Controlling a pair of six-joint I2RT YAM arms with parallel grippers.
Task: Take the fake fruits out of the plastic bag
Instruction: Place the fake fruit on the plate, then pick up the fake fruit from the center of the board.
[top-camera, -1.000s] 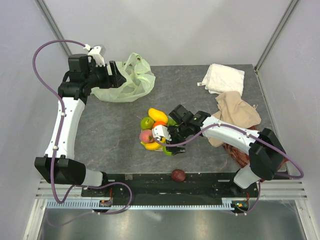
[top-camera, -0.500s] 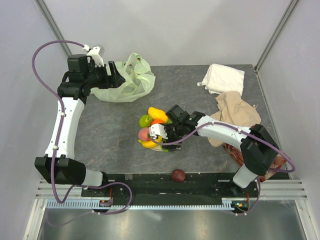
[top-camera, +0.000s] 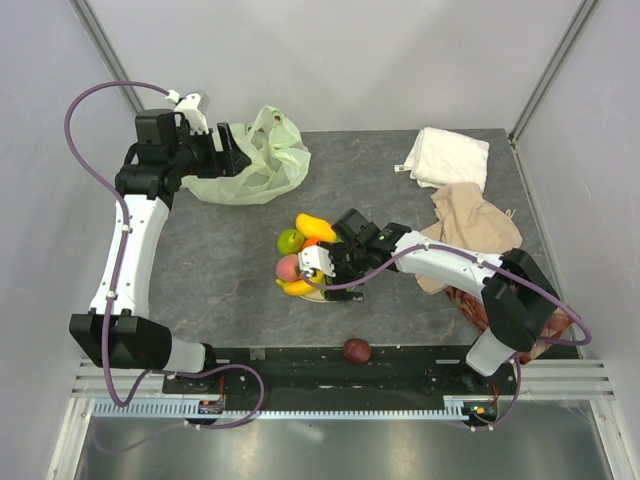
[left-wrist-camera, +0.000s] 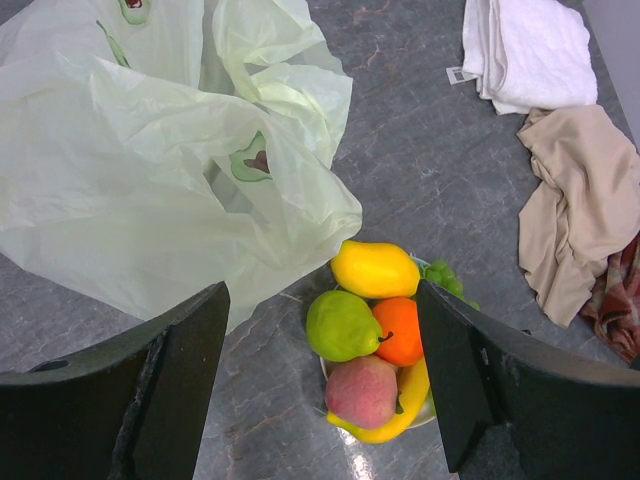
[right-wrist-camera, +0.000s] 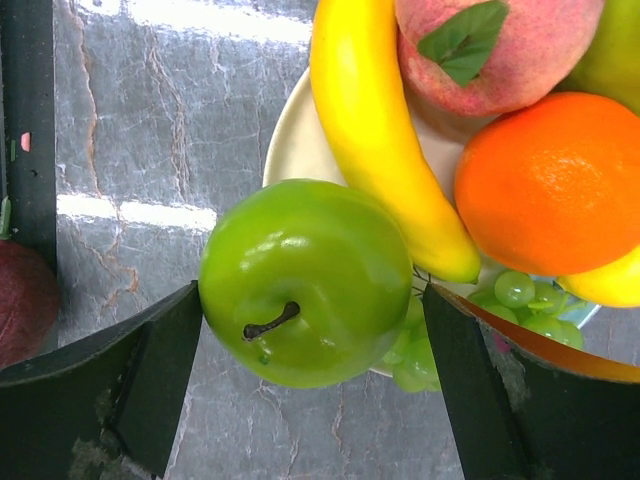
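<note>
Most fruits (left-wrist-camera: 360, 325): piled on a plate (right-wrist-camera: 290, 140) mid-table, out of the bag (left-wrist-camera: 120, 180).
Apple (right-wrist-camera: 305, 280): smooth, light, hard (it may roll); hold its round sides.
Right gripper (right-wrist-camera: 312, 380): low around the apple, fingers wide apart, not squeezing.
Left gripper (left-wrist-camera: 320, 385): by the bag, spread wide, empty.
Purple fruit (top-camera: 357, 350): alone at the near edge.

8 fruits (left-wrist-camera: 375, 268), 1 bag (left-wrist-camera: 130, 180), 3 cloths (top-camera: 447, 157), 1 plate (right-wrist-camera: 298, 140)
</note>
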